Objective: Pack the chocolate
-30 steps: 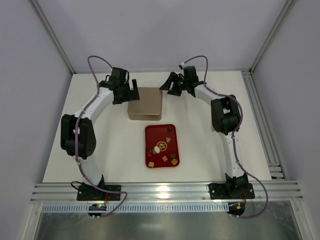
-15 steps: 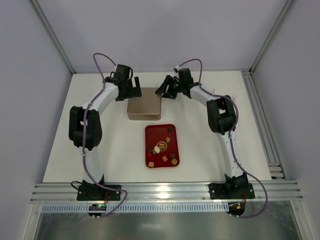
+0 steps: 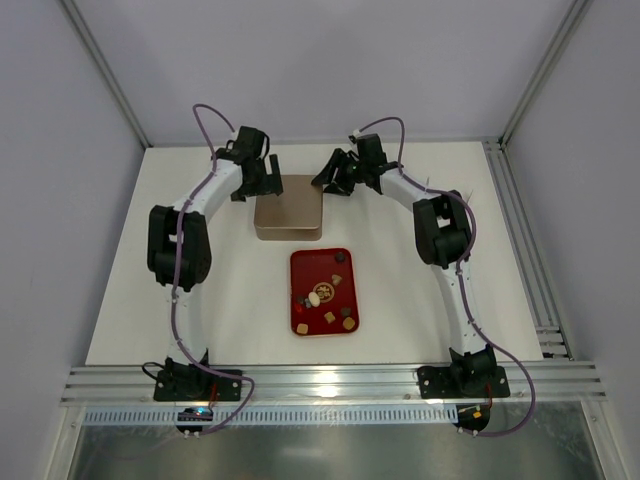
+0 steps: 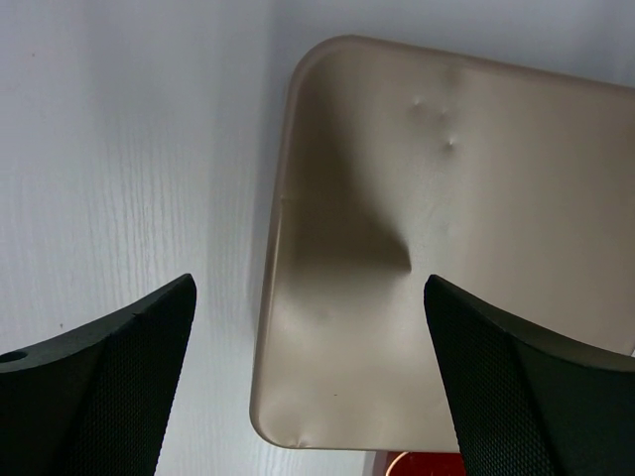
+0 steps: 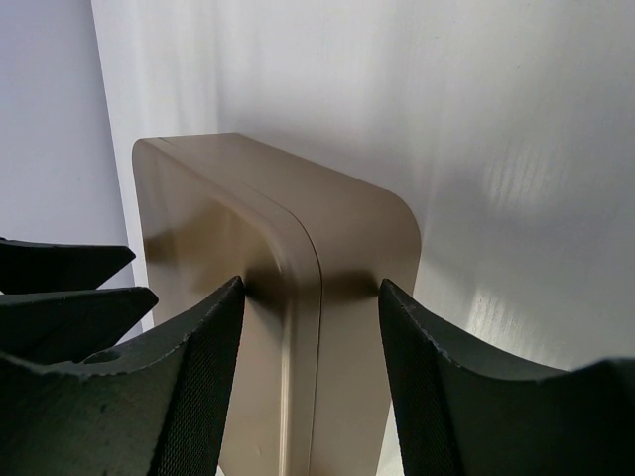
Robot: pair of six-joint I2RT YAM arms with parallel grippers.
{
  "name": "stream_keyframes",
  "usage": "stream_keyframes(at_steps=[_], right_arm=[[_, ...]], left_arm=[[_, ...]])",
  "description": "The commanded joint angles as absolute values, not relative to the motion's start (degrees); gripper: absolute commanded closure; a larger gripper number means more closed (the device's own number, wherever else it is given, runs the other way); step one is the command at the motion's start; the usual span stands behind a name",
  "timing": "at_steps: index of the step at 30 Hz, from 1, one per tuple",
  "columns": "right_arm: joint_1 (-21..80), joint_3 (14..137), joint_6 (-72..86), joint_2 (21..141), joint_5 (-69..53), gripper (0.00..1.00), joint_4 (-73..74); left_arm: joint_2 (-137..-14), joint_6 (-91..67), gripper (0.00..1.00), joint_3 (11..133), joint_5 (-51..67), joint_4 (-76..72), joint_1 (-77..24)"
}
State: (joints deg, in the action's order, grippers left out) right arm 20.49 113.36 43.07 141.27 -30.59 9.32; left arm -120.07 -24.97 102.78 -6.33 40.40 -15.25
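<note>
Change: both arms drew nearer the tan box (image 3: 289, 207) | left gripper (image 4: 308, 288) jaws open above it | right gripper (image 5: 310, 286) jaws open astride its corner | chocolate (image 3: 322, 297) unpacked on red tray (image 3: 301, 262)

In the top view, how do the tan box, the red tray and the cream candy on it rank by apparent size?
1. the red tray, clearly longest.
2. the tan box, somewhat smaller, though it stands taller, so nearer the camera.
3. the cream candy, by far the smallest.
</note>
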Motion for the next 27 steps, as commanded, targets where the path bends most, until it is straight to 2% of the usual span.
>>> stream_keyframes(at_steps=[1,12,16,27], right_arm=[[20.4,113.8,42.4,140.9,-28.5,0.43,11.7],[20.0,109.6,37.5,127.5,-25.5,0.39,9.6],[20.0,102.5,33.4,114.0,-21.1,0.38,10.3],[20.2,70.9,25.1,75.7,-7.3,0.33,13.6]], left_arm=[[-119.8,-24.3,0.07,105.5,-8.1,41.7,-15.2],[-111.3,-24.7,0.06,105.8,-5.3,41.6,-15.2],[-105.1,-26.1,0.07,102.7,-1.8,41.3,-15.4],[-81.4,-27.0,0.06,86.6,-0.3,39.8,-18.6]])
